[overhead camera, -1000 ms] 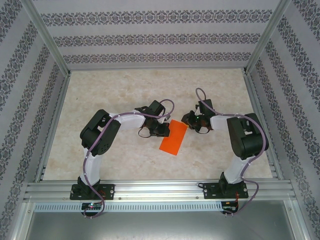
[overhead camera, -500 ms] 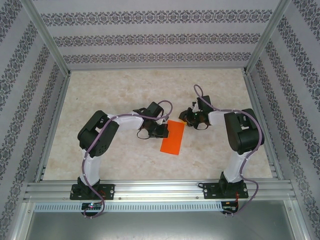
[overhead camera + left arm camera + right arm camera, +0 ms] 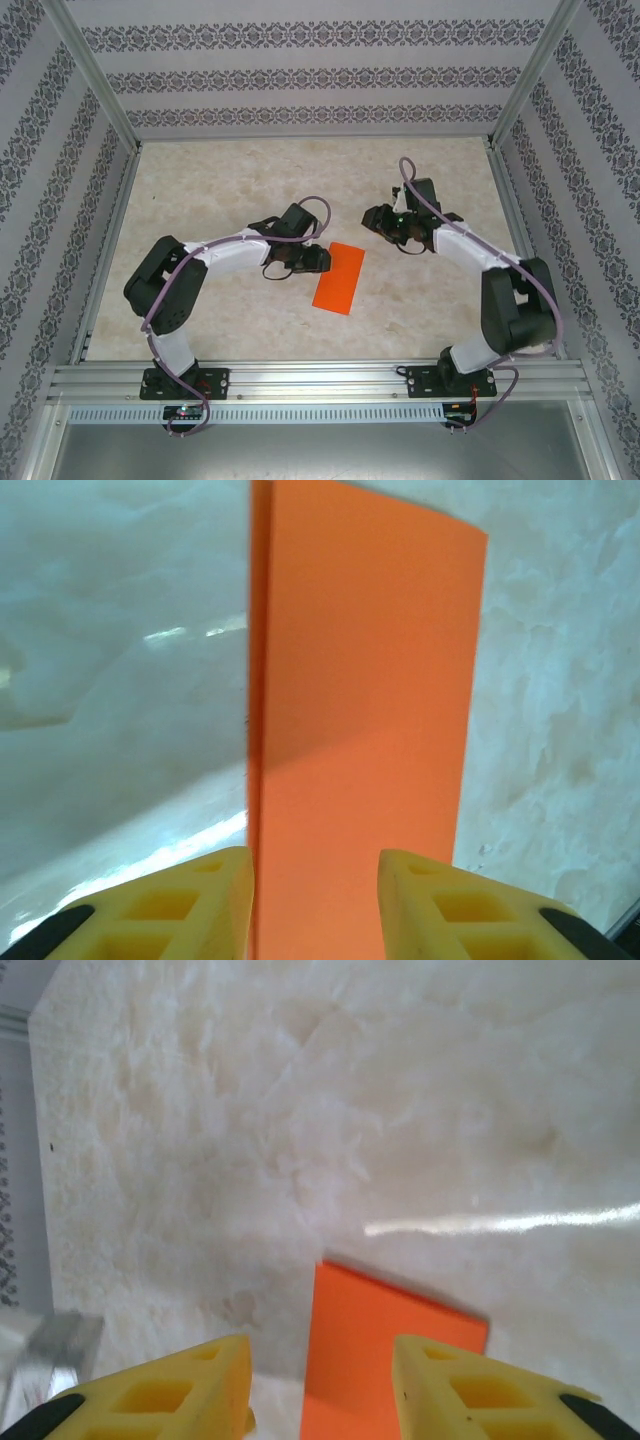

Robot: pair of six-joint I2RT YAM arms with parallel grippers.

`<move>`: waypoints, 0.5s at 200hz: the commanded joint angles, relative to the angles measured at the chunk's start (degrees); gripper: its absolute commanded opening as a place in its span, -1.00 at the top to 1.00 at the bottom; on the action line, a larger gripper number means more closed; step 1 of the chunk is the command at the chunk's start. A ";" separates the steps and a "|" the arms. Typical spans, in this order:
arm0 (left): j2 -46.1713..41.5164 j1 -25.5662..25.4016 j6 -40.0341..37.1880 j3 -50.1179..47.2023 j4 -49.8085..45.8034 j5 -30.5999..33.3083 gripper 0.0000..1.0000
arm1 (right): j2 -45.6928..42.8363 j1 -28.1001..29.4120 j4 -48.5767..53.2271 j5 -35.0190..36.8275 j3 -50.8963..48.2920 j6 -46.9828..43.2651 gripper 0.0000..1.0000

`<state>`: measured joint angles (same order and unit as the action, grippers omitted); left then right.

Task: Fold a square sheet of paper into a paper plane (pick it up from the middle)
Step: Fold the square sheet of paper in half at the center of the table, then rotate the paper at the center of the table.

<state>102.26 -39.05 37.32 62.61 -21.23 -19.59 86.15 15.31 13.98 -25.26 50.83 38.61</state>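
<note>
The square sheet of paper [image 3: 339, 278] lies flat on the counter [image 3: 220, 190] about midway between the two arms, and its outline there is a long narrow rectangle, not a square, with crisp straight edges and sharp corners. It is thin, matte and evenly bright orange. In the left wrist view [image 3: 370, 730] a narrow darker strip runs along its left long edge, like a second layer lying slightly proud. The counter is pale cream stone with cloudy marbled veining, and it is glossy enough to carry white streaks of reflected light. The left pincer [image 3: 318, 258] sits just beside the paper's left long edge. From its own camera [image 3: 315, 880] the jaws stand apart, and orange shows in the gap between the chunky yellow fingers [image 3: 200, 900], which are moulded with hollow square cells. Whether those fingers touch the sheet I cannot tell. The right pincer [image 3: 378, 220] hangs apart from the paper, beyond its far right corner. Its jaws [image 3: 320, 1370] are also apart with nothing between them, and one end of the sheet [image 3: 385, 1360] lies on the stone below. Patterned striped wallpaper [image 3: 300, 75] lines the walls, and ribbed aluminium rails [image 3: 320, 378] frame the near edge.
</note>
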 commanded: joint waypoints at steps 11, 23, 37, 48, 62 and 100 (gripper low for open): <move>-2.89 4.38 3.10 -4.55 2.64 0.96 0.17 | -3.87 5.82 1.46 8.06 -7.34 4.81 0.14; -2.72 5.55 2.81 -4.77 2.78 -0.16 0.16 | -4.39 7.87 1.65 10.20 -8.56 6.37 0.14; -2.37 6.11 2.57 -4.64 2.78 -1.19 0.15 | -4.42 9.60 2.31 12.91 -9.59 7.81 0.14; -2.09 6.24 2.53 -4.69 3.17 -1.86 0.12 | -3.93 10.68 -0.07 12.34 -10.70 8.73 0.14; -1.51 6.16 2.76 -4.69 3.95 -3.23 0.10 | -2.91 11.85 -1.85 12.09 -11.02 9.68 0.14; 0.52 6.24 3.11 -4.69 5.06 -6.55 0.08 | 1.13 13.08 -4.69 9.88 -9.85 9.98 0.17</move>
<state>101.38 -32.75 39.57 58.00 -18.65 -22.98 84.73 27.77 12.80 -15.46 40.12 47.09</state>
